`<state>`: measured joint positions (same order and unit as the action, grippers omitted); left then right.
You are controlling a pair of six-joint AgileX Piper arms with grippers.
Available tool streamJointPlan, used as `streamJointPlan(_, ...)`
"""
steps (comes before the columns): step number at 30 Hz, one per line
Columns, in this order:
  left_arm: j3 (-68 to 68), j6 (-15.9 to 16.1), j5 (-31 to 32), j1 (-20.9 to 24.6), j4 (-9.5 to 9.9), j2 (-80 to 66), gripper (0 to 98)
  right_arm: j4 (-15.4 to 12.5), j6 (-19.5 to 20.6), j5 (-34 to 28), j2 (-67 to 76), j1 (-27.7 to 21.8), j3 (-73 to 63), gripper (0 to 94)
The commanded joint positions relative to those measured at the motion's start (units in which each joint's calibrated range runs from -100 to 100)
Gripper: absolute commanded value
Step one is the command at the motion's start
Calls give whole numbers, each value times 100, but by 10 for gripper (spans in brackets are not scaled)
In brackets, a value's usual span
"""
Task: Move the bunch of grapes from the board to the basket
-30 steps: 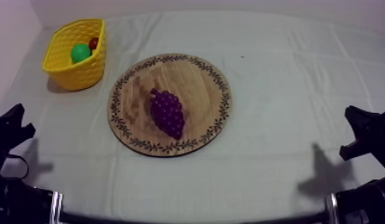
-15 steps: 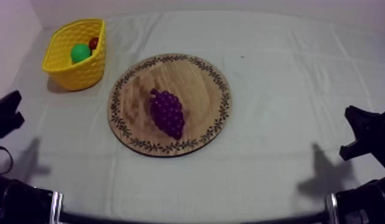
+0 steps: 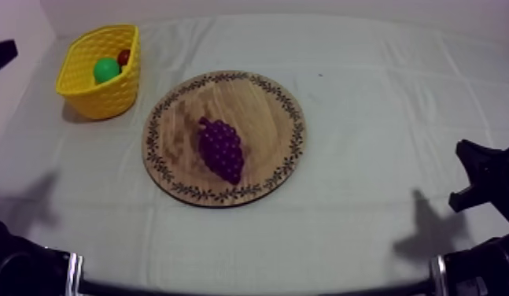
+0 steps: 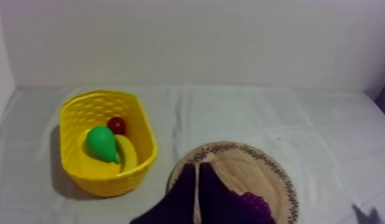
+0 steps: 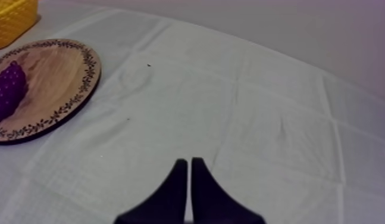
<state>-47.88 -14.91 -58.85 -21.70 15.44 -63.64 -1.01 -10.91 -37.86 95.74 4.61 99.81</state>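
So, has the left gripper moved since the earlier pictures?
Yes. In the top view the left gripper has gone up the left side, from level with the wooden board's near half to level with the yellow basket.
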Motion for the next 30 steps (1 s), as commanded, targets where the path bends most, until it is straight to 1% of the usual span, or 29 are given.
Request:
streamJointPlan(1,896,-25,-217,-238,18,556,0,1,0,4,1,-2,-3,4)
streamJointPlan(6,1614,-13,-455,-463,57,1254,0,1,0,4,1,-2,-3,4)
streamJointPlan(15,2526,86,-533,-783,74,2326,0,1,0,4,1,-2,-3,4)
streamJointPlan(19,2998,8,-696,-951,77,2857,0,1,0,4,1,-2,-3,4)
streamJointPlan(30,4372,-304,-1684,-1423,88,4466,0,1,0,4,1,-2,-3,4)
